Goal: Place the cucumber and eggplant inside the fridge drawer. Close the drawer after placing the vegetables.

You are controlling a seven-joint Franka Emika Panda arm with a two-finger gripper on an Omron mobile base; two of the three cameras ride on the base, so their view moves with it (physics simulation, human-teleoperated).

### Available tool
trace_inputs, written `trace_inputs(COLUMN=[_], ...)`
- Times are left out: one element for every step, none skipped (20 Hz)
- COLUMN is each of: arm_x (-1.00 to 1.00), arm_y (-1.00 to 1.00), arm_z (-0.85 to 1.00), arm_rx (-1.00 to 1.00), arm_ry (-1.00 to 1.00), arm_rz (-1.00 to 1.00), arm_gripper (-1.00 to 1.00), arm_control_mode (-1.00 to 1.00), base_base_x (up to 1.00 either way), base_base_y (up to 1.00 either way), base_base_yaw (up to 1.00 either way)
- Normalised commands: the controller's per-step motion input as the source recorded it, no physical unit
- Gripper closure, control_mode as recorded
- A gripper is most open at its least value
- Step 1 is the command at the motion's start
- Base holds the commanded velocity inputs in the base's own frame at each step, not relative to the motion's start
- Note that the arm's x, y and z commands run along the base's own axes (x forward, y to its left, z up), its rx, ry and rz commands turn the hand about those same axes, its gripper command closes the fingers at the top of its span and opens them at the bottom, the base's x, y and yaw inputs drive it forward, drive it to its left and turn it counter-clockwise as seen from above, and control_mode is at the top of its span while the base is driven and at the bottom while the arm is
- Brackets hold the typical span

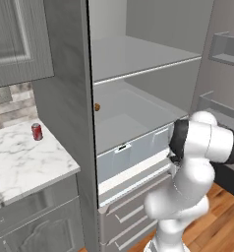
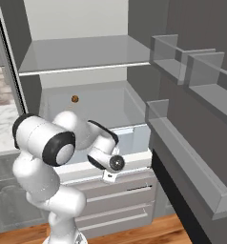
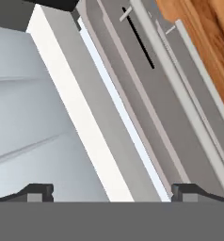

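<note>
Grey fridge cabinet [image 1: 65, 98] stands open, its glass shelf [image 1: 138, 56] above and its door bins [image 2: 182, 138] swung out to the right in the right base view. Beside it on the left runs a white marble counter [image 1: 20, 162] with a red soda can [image 1: 37, 131] near the back wall. Below the shelf sits the fridge drawer [image 1: 133, 150], a pale blue translucent bin with a light flat front panel, above the grey lower drawers [image 2: 115, 200]; how far it is pulled out is hard to judge. White arm [image 1: 188, 187] bends in front of this drawer, the wrist low at its front edge. From the hand view, the gripper [image 3: 111, 192] has its two dark fingertips [image 3: 36, 192] set wide apart with nothing between them, looking over the drawer's white front rim. A small brownish round thing [image 1: 97, 107] shows on the lower glass shelf, left of the middle.
</note>
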Motion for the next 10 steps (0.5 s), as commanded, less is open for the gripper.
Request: trace_inputs(arm_x=[-0.71, -0.67, -0.65, -0.63, -0.62, -0.59, -0.56, -0.54, -0.53, -0.47], arm_y=[-0.20, -0.19, -0.20, -0.19, -0.19, -0.16, -0.16, -0.14, -0.14, -0.10], arm_z=[0.63, 0.67, 0.69, 0.71, 0.75, 0.81, 0.79, 0.79, 0.80, 0.80], arm_rx=[0.00, 0.00, 0.00, 0.00, 0.00, 0.00, 0.00, 0.00, 0.00, 0.00], arm_ry=[-0.04, -0.03, -0.02, -0.02, -0.02, -0.02, -0.02, -0.01, -0.01, 0.00], arm_rz=[-0.10, -0.10, -0.10, -0.10, -0.10, -0.11, -0.11, -0.11, -0.10, -0.10], arm_gripper=[-1.00, -1.00, -1.00, -1.00, -1.00, -1.00, -1.00, -1.00, -1.00, -1.00], arm_control_mode=[-1.00, -1.00, -1.00, -1.00, -1.00, -1.00, -1.00, -1.00, -1.00, -1.00], base_base_x=[0.00, 0.00, 0.00, 0.00, 0.00, 0.00, 0.00, 0.00, 0.00, 0.00], base_base_y=[0.00, 0.00, 0.00, 0.00, 0.00, 0.00, 0.00, 0.00, 0.00, 0.00], base_base_yaw=[0.00, 0.00, 0.00, 0.00, 0.00, 0.00, 0.00, 0.00, 0.00, 0.00])
